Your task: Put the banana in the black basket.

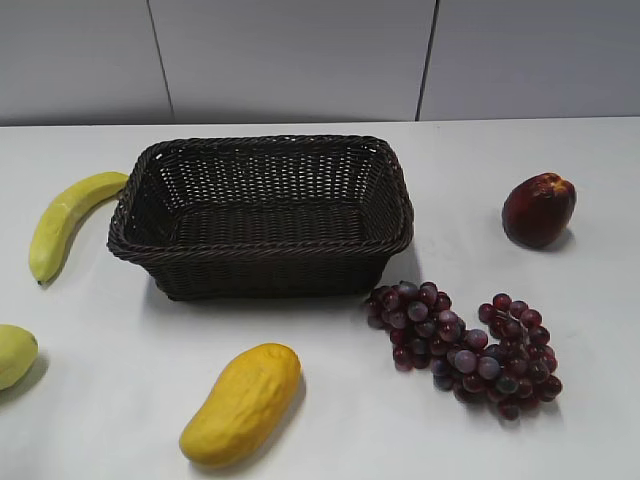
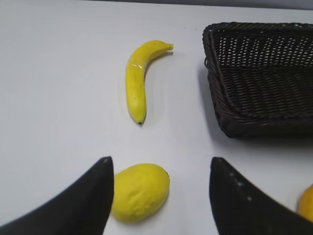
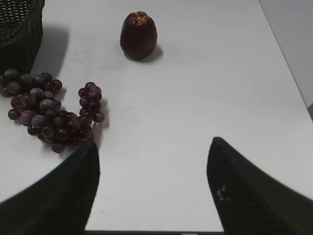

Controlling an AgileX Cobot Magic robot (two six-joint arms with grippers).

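Yellow, curved banana [image 2: 137, 78] lies upper centre, left of the woven black basket [image 2: 259, 78]; my left gripper [image 2: 161, 196] is spread empty, ready to reach it.

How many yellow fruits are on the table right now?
3. The banana lies just left of the black basket. The mango-like fruit lies in front of the basket. The rounded pale one sits at the exterior view's left edge, partly cut off; others could lie out of frame.
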